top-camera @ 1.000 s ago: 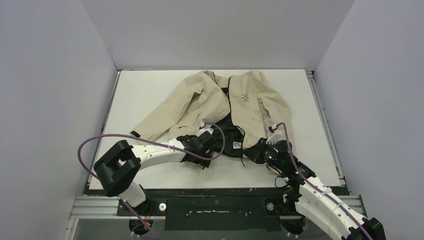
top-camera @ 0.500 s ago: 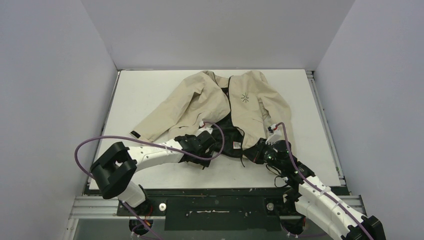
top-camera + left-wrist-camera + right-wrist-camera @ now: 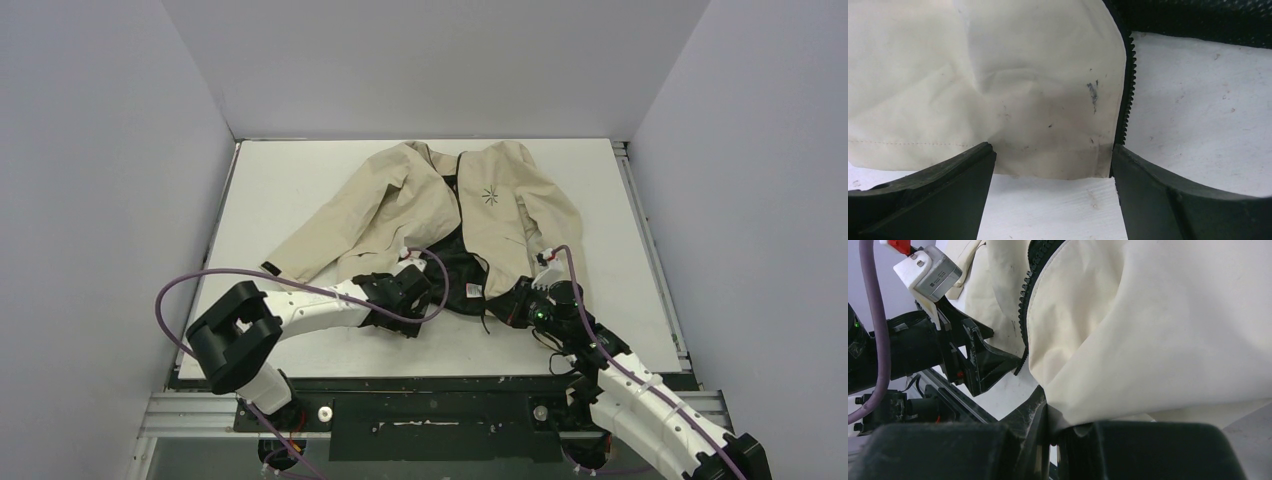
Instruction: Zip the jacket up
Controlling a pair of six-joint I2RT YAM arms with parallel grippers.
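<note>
The jacket (image 3: 450, 200) lies spread on the table (image 3: 290, 190), collar away from me. Its lower front gapes open, with the dark lining (image 3: 457, 268) showing between the two panels. By my reckoning the zipping itself has not begun (nearer the collar the edges lie close together, but I cannot tell whether they are joined there).

My right fingers (image 3: 1128, 450) are clenched on a fold of beige cloth at the hem of the panel on my right, so that side is in hand. My left fingers (image 3: 948, 185) are spread wide and grasp nothing. They hang just over the bottom corner of the other panel, with that corner between them and the foot of its zipper teeth (image 3: 1126, 95) just beside one finger.

What is left looks like nearly everything. I have to take that corner, bring the two bottom ends together, seat one in the other and draw the slider up. I cannot find the slider in any view.
</note>
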